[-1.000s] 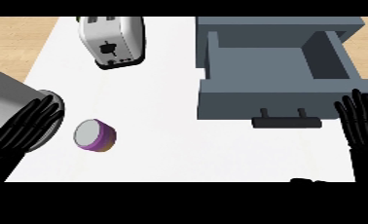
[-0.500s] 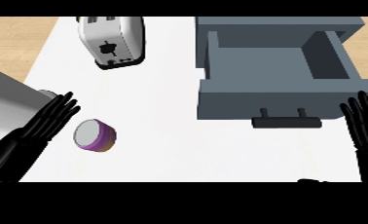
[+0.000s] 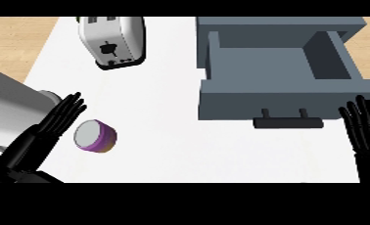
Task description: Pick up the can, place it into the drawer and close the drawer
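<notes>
Purple can (image 3: 95,136), grey drawer (image 3: 278,70)

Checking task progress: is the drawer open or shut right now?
Open. The drawer is pulled out, its bare inside visible; the can sits outside on the counter.

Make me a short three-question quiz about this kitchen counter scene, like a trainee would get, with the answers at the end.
1. True or false: the can already lies inside the drawer.
2. Which hand is nearest the can? A) left hand B) right hand C) neither is in view
3. Fill in: the silver appliance at the counter's far left side is a ____.

Key:
1. False. The can sits on the counter, left of the open drawer.
2. A. The left hand is beside the can, fingers straight, not curled round it.
3. Toaster.
</notes>
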